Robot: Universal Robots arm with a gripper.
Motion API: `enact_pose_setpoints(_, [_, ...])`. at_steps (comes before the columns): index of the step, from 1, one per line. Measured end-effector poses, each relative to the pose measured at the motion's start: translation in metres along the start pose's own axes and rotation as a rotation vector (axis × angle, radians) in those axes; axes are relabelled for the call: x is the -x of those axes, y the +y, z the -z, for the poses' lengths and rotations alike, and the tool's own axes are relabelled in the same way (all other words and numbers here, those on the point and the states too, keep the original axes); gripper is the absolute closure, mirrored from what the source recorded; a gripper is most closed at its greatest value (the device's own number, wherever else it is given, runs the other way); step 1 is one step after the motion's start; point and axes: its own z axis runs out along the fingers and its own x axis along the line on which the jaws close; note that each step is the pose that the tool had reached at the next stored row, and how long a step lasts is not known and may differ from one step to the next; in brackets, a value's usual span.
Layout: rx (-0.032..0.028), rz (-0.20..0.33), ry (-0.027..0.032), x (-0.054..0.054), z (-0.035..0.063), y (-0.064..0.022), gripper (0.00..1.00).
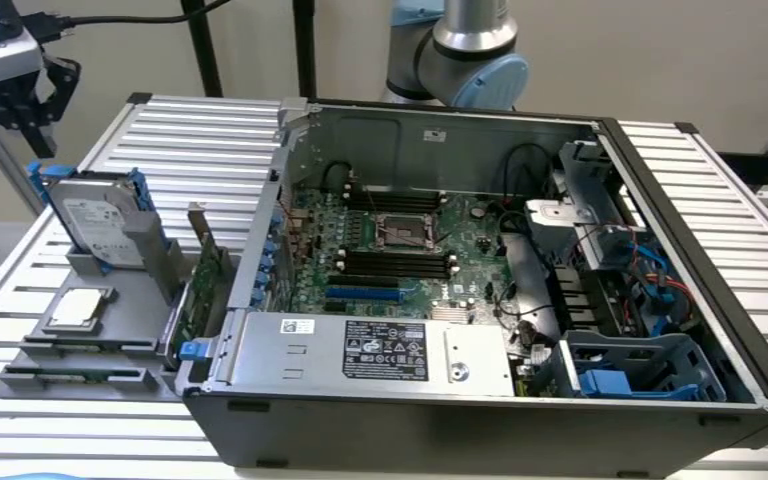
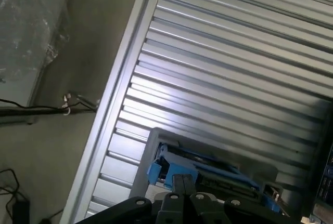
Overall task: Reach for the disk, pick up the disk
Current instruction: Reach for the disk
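Observation:
The disk, silver-grey with a white label and blue rails, stands on edge in a grey holder on the slatted table, at the exterior view's left beside the computer case. My gripper hangs in the air above it and a little further toward the exterior view's left, touching nothing. In the wrist view the disk appears edge-on with a blue rail end, just beyond my gripper, whose fingertips sit pressed together with nothing between them.
An open computer case fills the middle, with a blue cage in its near corner. A small square silver chip lies on a grey tray below the disk. A circuit card stands between holder and case. The table edge runs alongside the floor.

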Motion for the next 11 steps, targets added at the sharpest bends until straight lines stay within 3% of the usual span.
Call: enact_pose_setpoints(11, [-0.0014,0.173,0.0019,0.0,0.0015,0.0,0.89])
